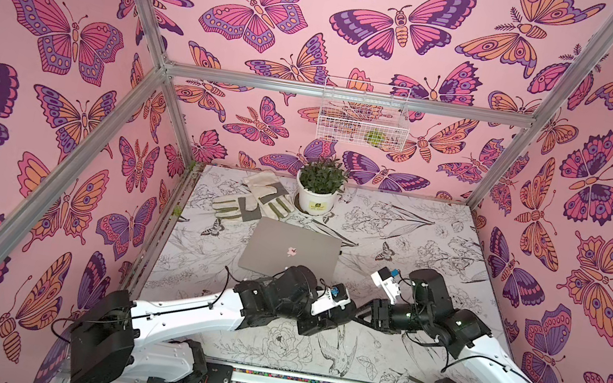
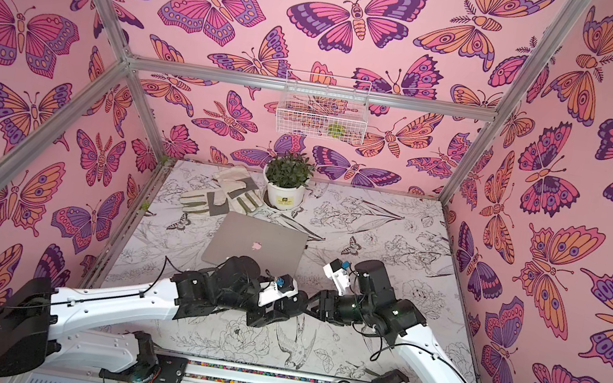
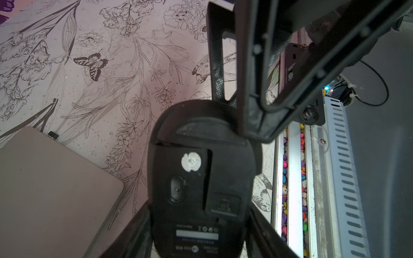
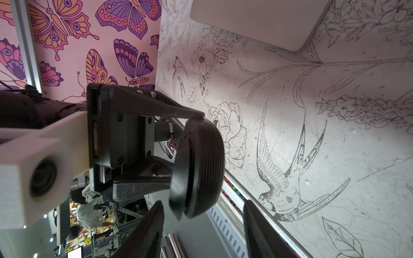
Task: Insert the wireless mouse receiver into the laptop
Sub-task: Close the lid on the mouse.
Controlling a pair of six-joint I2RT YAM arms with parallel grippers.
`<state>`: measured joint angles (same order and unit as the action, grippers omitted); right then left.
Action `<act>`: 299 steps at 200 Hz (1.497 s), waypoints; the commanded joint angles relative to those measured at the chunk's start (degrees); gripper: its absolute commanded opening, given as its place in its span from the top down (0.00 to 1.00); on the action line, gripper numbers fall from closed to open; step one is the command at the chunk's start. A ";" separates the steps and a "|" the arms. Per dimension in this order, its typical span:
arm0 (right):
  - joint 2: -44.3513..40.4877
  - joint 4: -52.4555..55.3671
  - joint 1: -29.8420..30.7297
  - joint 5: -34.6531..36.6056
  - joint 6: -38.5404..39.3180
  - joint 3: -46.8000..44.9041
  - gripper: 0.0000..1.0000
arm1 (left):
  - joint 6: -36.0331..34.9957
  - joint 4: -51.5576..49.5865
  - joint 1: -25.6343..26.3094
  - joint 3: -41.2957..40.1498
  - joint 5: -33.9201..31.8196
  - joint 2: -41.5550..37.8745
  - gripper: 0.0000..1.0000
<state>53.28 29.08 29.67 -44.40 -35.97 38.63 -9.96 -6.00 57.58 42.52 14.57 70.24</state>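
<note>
The closed silver laptop point(image 1: 292, 251) lies mid-table. A tiny black receiver point(image 3: 53, 134) sits against the laptop's point(image 3: 51, 189) side edge; I cannot tell whether it is plugged in. My left gripper point(image 3: 201, 212) is shut on a black mouse point(image 3: 201, 169), held above the table in front of the laptop with its underside to the left wrist camera. My right gripper point(image 4: 202, 202) is open. Its fingers point(image 3: 215, 55) stand on either side of the mouse's point(image 4: 201, 167) far end without closing on it. In both top views the two grippers point(image 1: 347, 316) point(image 1: 365, 313) meet tip to tip.
A pair of pale work gloves point(image 1: 252, 200) and a potted plant point(image 1: 319, 192) stand behind the laptop. A white wire basket point(image 1: 363, 120) hangs on the back wall. A rail filled with coloured pebbles point(image 3: 301, 178) runs along the table's front edge.
</note>
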 commanded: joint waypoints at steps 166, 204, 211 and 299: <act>0.55 -3.30 0.60 0.36 -2.44 1.86 0.54 | -0.15 -1.34 1.11 2.30 -0.68 0.52 0.52; 0.77 -3.33 0.72 0.69 -2.62 1.97 0.64 | -0.20 -1.60 1.13 2.63 -0.66 0.69 0.52; 0.69 -3.17 0.67 0.79 -2.64 2.06 0.65 | -0.23 -1.65 1.09 2.57 -0.45 0.57 0.52; 2.18 1.81 0.72 0.58 1.40 5.05 0.69 | -2.09 -3.04 1.11 2.74 0.63 -0.72 0.52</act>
<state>55.09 29.21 29.78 -43.68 -36.88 41.23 -10.48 -8.47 58.52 43.75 13.74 70.48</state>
